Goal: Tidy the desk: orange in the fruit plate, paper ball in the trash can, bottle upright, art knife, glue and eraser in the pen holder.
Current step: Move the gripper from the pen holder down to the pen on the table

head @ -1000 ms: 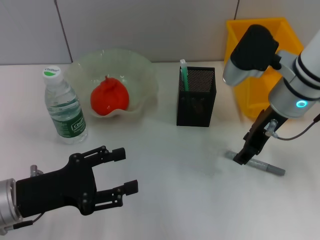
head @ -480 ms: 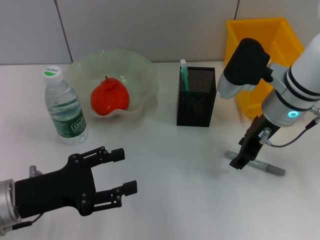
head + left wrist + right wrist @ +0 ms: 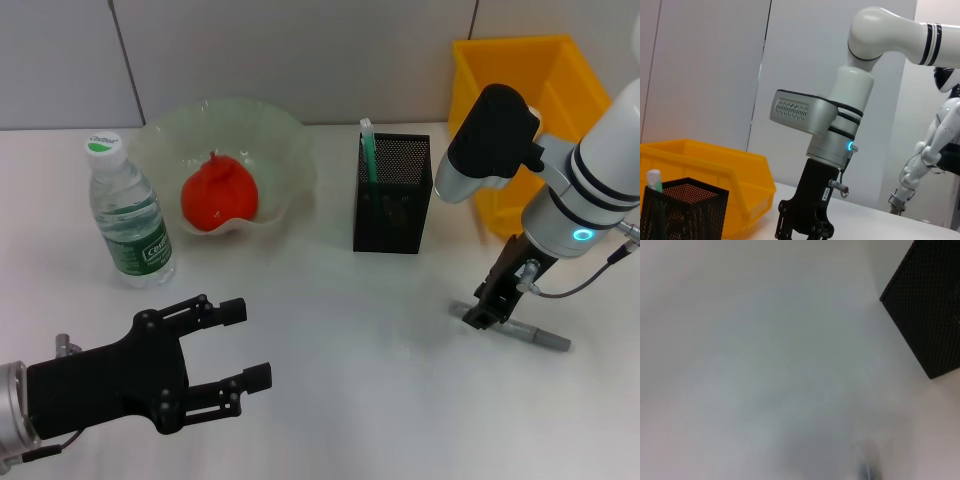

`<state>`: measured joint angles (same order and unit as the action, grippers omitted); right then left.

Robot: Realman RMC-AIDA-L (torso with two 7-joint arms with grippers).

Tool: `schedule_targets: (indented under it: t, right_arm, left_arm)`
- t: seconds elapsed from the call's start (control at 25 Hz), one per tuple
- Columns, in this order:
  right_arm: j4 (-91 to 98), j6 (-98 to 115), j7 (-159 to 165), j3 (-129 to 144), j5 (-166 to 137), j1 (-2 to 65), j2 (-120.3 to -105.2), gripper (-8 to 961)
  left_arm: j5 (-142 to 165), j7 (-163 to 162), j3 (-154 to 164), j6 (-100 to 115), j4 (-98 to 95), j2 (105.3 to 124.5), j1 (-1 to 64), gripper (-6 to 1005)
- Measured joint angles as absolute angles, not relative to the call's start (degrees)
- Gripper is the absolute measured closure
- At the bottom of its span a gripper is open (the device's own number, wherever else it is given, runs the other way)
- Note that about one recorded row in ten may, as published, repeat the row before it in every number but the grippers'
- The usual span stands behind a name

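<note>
- Now the right pincer point(image 3: 483, 313) is at the lower right of the head view, low over the grey art knife point(image 3: 530, 334) lying on the white counter point(image 3: 340, 330); I cannot tell if it is open or closed.
- Left pincer point(image 3: 245, 345) hovers at the lower left, fingers spread open, holding nothing.
- Orange point(image 3: 219, 196) sits inside the fruit plate point(image 3: 280, 135), upper left.
- Bottle point(image 3: 127, 215) stands upright beside the plate.
- Pen holder point(image 3: 392, 194) stands at upper centre, the yellow trash can point(image 3: 560, 70) at the upper right.

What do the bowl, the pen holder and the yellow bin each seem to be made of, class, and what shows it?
Bowl: translucent pale-green glass or plastic; the table shows through its wavy rim, so either is possible.
Pen holder: black metal mesh, probably; fine holes cover its walls.
Yellow bin: plastic, likely; smooth, evenly bright moulded walls.
</note>
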<state>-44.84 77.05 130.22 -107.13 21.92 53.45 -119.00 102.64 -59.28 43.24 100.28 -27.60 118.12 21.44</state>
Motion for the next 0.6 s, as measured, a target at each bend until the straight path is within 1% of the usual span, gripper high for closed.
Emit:
schedule_targets:
  t: [0.24, 0.6]
  right_arm:
    - [-43.52, 76.13, 129.98, -107.13, 21.93, 53.63, -119.00, 601]
    - [-43.27, 76.04, 129.85, -107.10, 22.18, 53.49, -119.00, 652]
  left_arm:
    - [102.61, -59.15, 43.24, 100.29, -27.60, 118.12, 21.43, 202]
    - [102.34, -59.08, 43.24, 100.39, -27.78, 118.12, 21.45, 202]
